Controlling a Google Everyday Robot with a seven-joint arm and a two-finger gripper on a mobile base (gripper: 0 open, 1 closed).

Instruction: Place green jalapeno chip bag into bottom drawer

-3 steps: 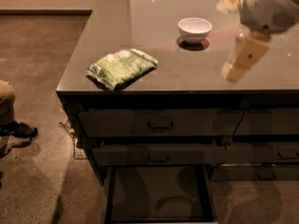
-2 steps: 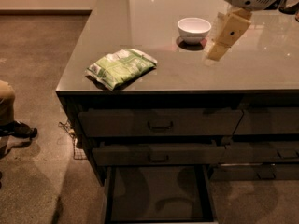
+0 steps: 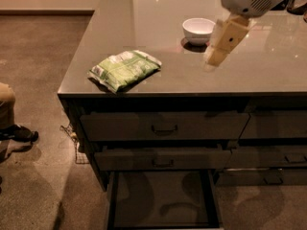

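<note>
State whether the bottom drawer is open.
Open: the bottom drawer is pulled out, its dark floor exposed. The end effector hangs over the counter beside the white bowl.

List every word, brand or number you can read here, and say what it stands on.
None can be read.
The green jalapeno chip bag carries small dark print, too small to read.
The white bowl and the end effector, above the countertop right of the bowl, show no text.

Cream pincer (image 3: pixel 214 56) over grey-brown counter (image 3: pixel 144 23); light-green chip bag (image 3: pixel 123 70) with white patches; white bowl (image 3: pixel 198 29).
</note>
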